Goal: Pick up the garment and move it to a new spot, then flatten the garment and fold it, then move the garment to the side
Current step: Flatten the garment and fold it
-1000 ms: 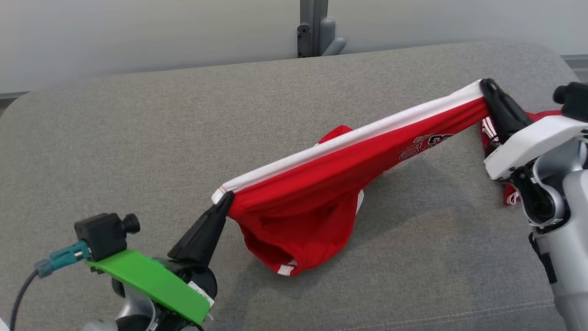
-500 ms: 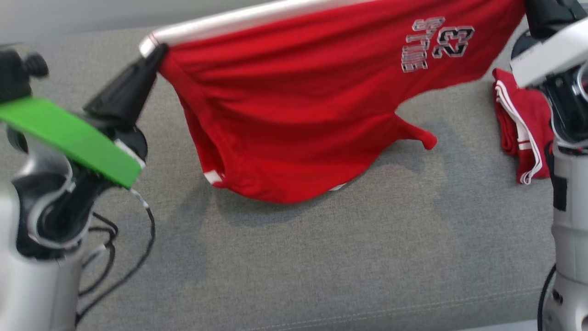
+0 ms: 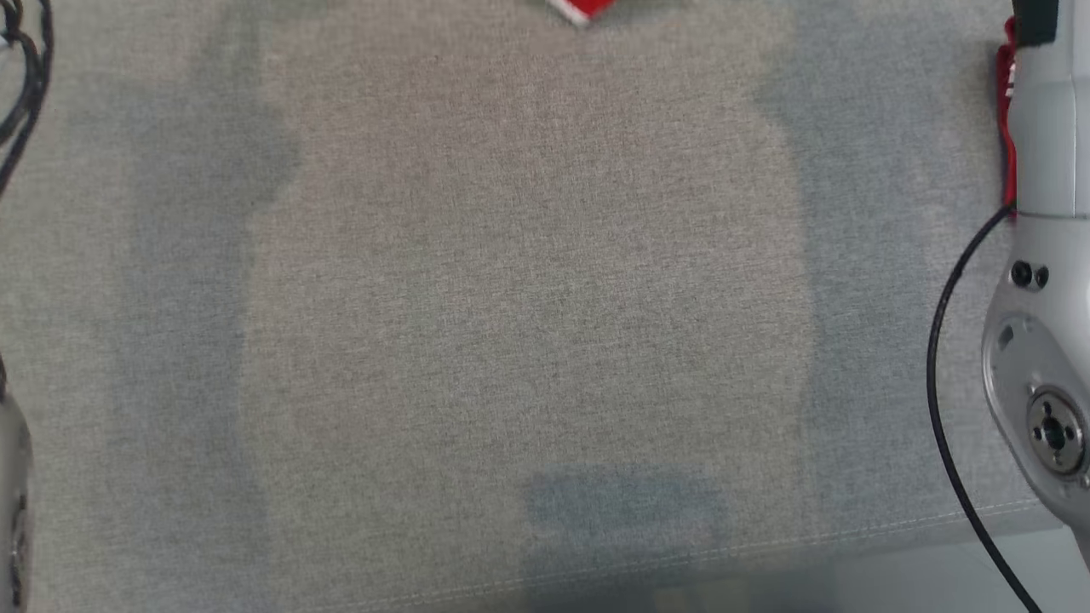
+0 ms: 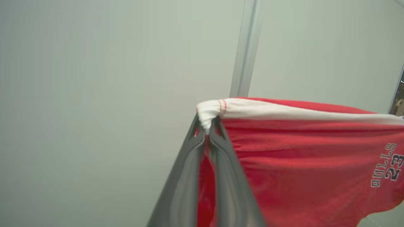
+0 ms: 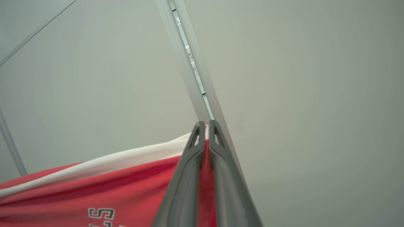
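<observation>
The red garment is held aloft by its white waistband, stretched between the two grippers against a pale wall. In the left wrist view the left gripper is seen clamped tight on the bunched end of the band, and in the right wrist view the right gripper is seen pinched closed on the opposite end, with dark lettering on the cloth. In the head view a red and white corner of it is seen at the top edge above the grey cushion, with the pale right forearm and a black cable at the right edge
</observation>
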Controlling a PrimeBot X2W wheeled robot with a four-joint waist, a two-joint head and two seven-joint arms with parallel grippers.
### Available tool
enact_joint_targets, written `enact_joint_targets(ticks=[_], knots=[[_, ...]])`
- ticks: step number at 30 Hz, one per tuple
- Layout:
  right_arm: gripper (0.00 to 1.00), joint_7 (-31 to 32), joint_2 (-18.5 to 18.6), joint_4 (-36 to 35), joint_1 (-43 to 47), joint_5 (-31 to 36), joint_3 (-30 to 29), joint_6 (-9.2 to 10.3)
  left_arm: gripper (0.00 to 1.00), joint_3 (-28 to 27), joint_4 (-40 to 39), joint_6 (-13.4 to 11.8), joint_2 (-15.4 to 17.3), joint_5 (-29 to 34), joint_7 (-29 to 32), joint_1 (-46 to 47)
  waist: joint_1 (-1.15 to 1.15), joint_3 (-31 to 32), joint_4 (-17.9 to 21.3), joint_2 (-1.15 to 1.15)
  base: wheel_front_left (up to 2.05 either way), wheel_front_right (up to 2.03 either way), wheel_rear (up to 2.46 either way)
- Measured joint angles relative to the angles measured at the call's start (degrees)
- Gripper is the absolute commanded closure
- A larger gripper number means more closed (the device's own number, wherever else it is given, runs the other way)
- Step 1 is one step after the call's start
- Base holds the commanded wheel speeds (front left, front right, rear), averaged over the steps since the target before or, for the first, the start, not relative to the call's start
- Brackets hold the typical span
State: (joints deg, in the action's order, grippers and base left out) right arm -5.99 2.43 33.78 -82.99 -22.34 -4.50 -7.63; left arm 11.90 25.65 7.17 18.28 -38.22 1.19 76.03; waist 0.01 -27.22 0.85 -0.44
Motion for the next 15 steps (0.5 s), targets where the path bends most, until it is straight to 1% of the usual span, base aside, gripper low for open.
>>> enact_joint_targets(ticks=[2, 4, 7, 9, 11, 13, 15], knots=[[1.0, -4.8, -0.07, 5.02, -2.69, -0.94, 1.65, 0.0, 1.0, 1.4, 4.22, 0.4, 0.3, 0.66, -5.34, 2.96, 0.0, -1.49, 0.15, 0.0, 0.0, 0.0, 0.0], [1.0, -6.91, 0.02, 9.03, -3.76, -2.18, 4.54, 0.01, 1.0, 4.46, 7.08, 0.4, 1.53, 2.41, -10.33, 4.2, 0.0, -2.84, 0.31, 0.0, 0.0, 0.0, 0.0], [1.0, -8.45, 0.14, 12.22, -2.28, -7.54, 9.06, 0.08, 1.0, 10.12, 8.96, 0.38, 3.15, 1.08, -14.95, 2.96, 0.01, -4.49, 0.46, 0.0, 0.0, 0.0, 0.0], [1.0, -8.76, 0.43, 11.91, 2.09, -11.21, 12.5, 0.09, 1.0, 13.61, 8.92, 0.38, 4.53, -1.01, -15.92, -1.13, 0.0, -4.84, 0.44, 0.0, 0.0, 0.0, 0.0], [1.0, -8.82, 0.24, 9.99, 7.84, -12.32, 14.13, 0.09, 1.0, 17.19, 7.3, 0.37, 6.44, -2.58, -15.99, -6.95, 0.0, -4.5, 0.41, 0.0, 0.0, 0.0, 0.0], [1.0, -9.0, 0.21, 6.38, 13.28, -12.73, 14.21, 0.09, 1.0, 18.02, 3.35, 0.37, 8.05, -4.52, -16.1, -12.22, 0.0, -3.75, 0.38, 0.0, 0.0, 0.0, 0.0], [1.0, -9.06, 0.47, 2.86, 19.17, -12.54, 14.11, 0.09, 1.0, 18.18, -0.78, 0.4, 9.42, -4.69, -16.16, -17.51, -0.01, -2.78, 0.2, 0.0, 0.0, 0.0, 0.0]])
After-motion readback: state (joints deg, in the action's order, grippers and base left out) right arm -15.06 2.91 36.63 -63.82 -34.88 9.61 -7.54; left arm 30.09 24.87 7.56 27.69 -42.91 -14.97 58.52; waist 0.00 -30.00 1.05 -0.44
